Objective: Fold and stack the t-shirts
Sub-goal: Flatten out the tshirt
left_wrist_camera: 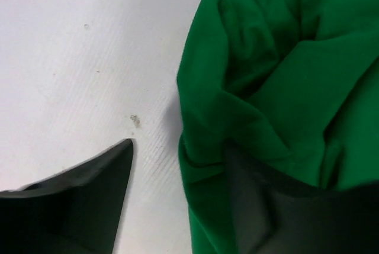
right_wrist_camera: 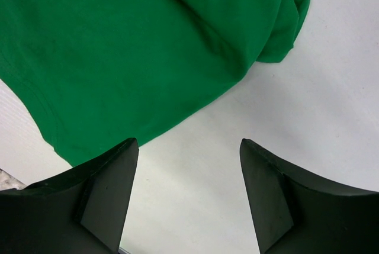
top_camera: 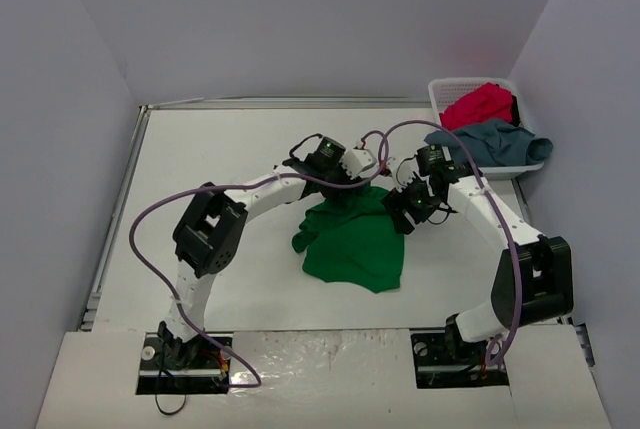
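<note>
Green t-shirt [top_camera: 355, 244] rumpled on table [top_camera: 200, 159], L claw [left_wrist_camera: 177, 142] astride its edge

Even bright light, soft shadow beside green t-shirt [left_wrist_camera: 260, 88], left wrist view slightly blurred.

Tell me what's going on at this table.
Two robot arms are working on a crumpled bright green cloth t-shirt in the middle of the white table. The left gripper is open, straddling the shirt's edge. The right gripper is open over bare table beside the shirt's hem. Nothing is folded yet. A crimson red t-shirt lies in the white plastic lattice basket at the far right corner, with a grey-blue t-shirt draped over its front rim.
</note>
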Available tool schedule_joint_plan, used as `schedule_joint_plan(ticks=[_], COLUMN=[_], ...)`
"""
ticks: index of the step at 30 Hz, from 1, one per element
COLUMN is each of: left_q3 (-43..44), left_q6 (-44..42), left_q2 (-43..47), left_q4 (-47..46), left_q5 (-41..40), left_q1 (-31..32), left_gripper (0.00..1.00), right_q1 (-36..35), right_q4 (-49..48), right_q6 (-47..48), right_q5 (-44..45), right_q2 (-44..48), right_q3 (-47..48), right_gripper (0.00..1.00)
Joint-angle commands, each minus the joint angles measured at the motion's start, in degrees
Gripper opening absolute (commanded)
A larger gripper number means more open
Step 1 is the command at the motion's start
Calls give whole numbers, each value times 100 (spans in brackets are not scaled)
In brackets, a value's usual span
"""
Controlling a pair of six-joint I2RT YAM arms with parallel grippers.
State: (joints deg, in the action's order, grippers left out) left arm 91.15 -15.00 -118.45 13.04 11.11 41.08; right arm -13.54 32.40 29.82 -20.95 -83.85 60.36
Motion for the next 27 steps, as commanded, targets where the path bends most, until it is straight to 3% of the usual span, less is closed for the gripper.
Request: schedule_joint_plan(ticks=[1,2,3,5,14,19,20,21,22,24,27], left_q3=[324,333,368,403,158,-80,-106,-107,-115,-46,235], left_q6=[121,112,94,77,-90,-82,-82,-73,-38,50,120], left_q2=[-28,-72,-90,-99,647,921,903,868,790,658,315], left_q4=[85,85,94,155,313,322,340,348,314,313,462], left_q5=[119,119,102,84,-267,-75,-40,39,110,320,549], left_q1=[-12,-12,-12,-21,-170,-364,-364,-364,-355,-338,-302], left_gripper=[49,40,18,3,2,2,6,44,55,64,67], right_q1=[-26,-26,-26,-26,-26,-26,-26,-35,-35,-26,-26], right_q4=[29,21,20,12,20,47,56,56,56,47,38], right_q6=[67,76,76,85,76,76,76,59,59,59,59], right_q5=[-49,-58,-58,-58,-146,-172,-190,-199,-208,-199,-129], right_q2=[36,10,9,-25,-35,9,9,27,53,80,115], right_q3=[-59,-77,-86,-103,-16,46,55,38,20,-15,-86], right_gripper=[65,65,65,64,60,60,60,60,60,60,60])
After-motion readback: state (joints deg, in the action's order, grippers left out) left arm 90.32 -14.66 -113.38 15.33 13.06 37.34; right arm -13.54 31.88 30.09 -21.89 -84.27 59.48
